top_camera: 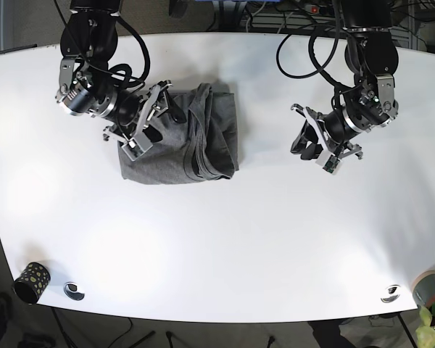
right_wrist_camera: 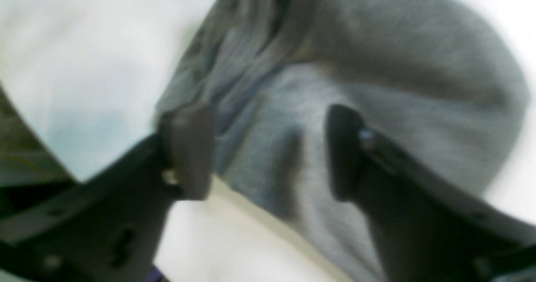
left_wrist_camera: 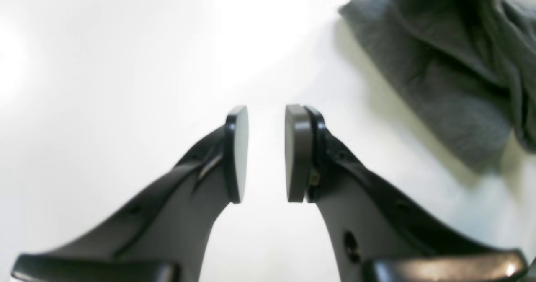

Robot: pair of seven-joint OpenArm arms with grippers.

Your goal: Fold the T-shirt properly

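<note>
Looking across your white table (top_camera: 225, 239), you have a small patterned cup (top_camera: 31, 281) at the near left corner and two round fittings (top_camera: 74, 291) along the near edge, all well apart from the work. No writing is readable. Your grey T-shirt (top_camera: 181, 134) lies bunched left of centre, creased along its right side. Your right gripper (right_wrist_camera: 268, 152) hangs over it, jaws wide apart, nothing clamped. Your left gripper (left_wrist_camera: 266, 154) sits beside it over bare table, jaws slightly parted, empty.

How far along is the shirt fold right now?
The grey T-shirt already lies as a compact, rumpled bundle. The right hand is open over it, gripping nothing; the left hand is nearly shut above bare table. Smoothing and squaring probably remain.
</note>
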